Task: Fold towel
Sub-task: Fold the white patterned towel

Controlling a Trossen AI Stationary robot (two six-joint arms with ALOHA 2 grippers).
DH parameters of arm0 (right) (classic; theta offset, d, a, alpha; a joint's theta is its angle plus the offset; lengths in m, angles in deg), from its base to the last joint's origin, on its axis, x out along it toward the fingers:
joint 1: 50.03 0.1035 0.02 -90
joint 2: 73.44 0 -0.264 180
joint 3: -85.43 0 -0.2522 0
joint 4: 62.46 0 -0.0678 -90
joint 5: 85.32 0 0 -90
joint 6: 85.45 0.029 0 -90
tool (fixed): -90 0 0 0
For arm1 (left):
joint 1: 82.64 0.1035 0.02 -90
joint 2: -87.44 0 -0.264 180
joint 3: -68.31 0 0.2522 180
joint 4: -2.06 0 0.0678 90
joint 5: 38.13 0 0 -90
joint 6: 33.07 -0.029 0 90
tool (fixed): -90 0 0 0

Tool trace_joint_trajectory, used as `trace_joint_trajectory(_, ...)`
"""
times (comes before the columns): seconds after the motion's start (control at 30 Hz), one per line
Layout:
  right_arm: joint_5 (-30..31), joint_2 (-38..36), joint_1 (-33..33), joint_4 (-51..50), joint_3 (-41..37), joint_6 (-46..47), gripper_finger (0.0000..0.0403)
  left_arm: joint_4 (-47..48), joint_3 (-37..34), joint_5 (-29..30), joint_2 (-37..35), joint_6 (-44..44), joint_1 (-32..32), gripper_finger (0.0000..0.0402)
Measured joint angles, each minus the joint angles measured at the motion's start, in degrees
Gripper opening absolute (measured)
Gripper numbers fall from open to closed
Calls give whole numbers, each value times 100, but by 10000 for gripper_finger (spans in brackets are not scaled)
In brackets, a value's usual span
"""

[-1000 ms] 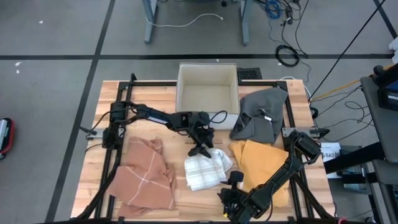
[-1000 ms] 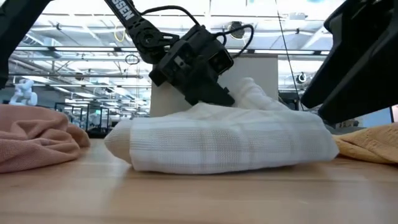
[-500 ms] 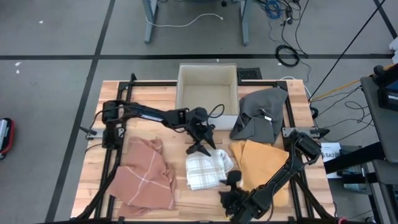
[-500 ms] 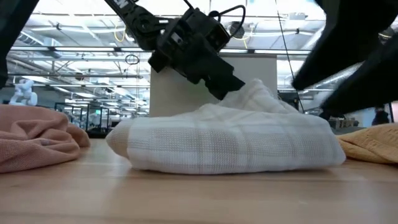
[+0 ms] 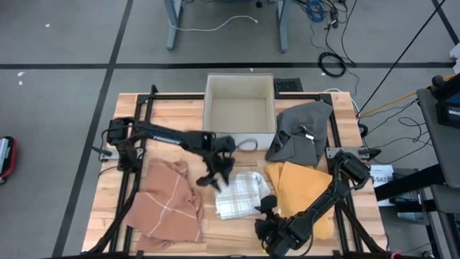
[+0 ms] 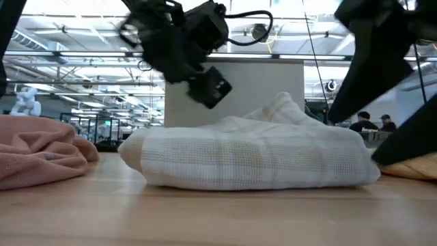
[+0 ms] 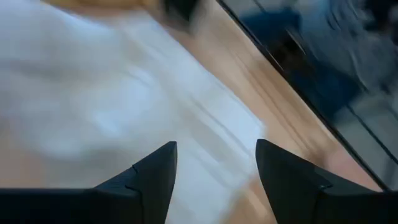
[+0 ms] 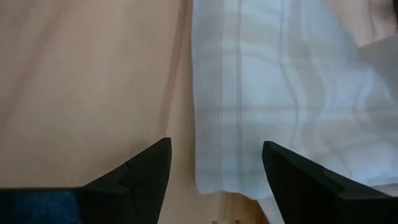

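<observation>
We see the white checked cloth towel (image 5: 241, 195) lying partly folded, its upper right part rumpled, on the wooden bench (image 5: 180, 115), a little below the middle of the high view. It is not flat and neat yet, so we think the folding is not finished

The left end effector (image 5: 213, 175) moves just above the towel's upper left edge. Its two dark fingers (image 7: 149, 180) are spread apart and hold nothing. We think it is leaving that edge for the towel's lower left corner

The right end effector (image 5: 267, 229) waits low in the frame, just below the towel's bottom edge. Its fingers (image 8: 142, 174) are spread wide too, with nothing between them, and they point at the towel's near corner, ready to grab it

Other cloths lie out of the way: a pink towel (image 5: 167, 203) at lower left, a yellow towel (image 5: 302, 189) at lower right, and a grey towel (image 5: 303, 129) at upper right. A white open box (image 5: 240, 109) stands at the top middle of the bench, maybe for finished towels
</observation>
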Motion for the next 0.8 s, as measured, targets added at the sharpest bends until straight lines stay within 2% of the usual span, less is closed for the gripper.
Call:
trace_joint_trajectory(0.13, -35, 5, -90, 281, -298, 5, 239, 598, -2, 359, 37, -440, -636, 225)
trace_joint_trajectory(0.27, -10, 7, -192, 297, -386, 23, 216, 485, -2, 805, 37, -432, -1314, 225)
trace_joint_trajectory(0.43, -16, 7, -345, 237, -387, -130, 131, 39, -2, 2141, 113, -323, -2069, 225)
trace_joint_trajectory(0.6, -130, 6, -437, 246, -387, -236, 20, -463, 0, 3985, 210, -204, -2574, 225)
trace_joint_trajectory(0.67, -160, -6, -461, 291, -387, -194, 11, -501, 0, 4434, 244, -174, -2717, 225)
trace_joint_trajectory(0.8, -195, -12, -498, 323, -286, -131, 8, -676, -83, 4703, 370, -174, -2868, 225)
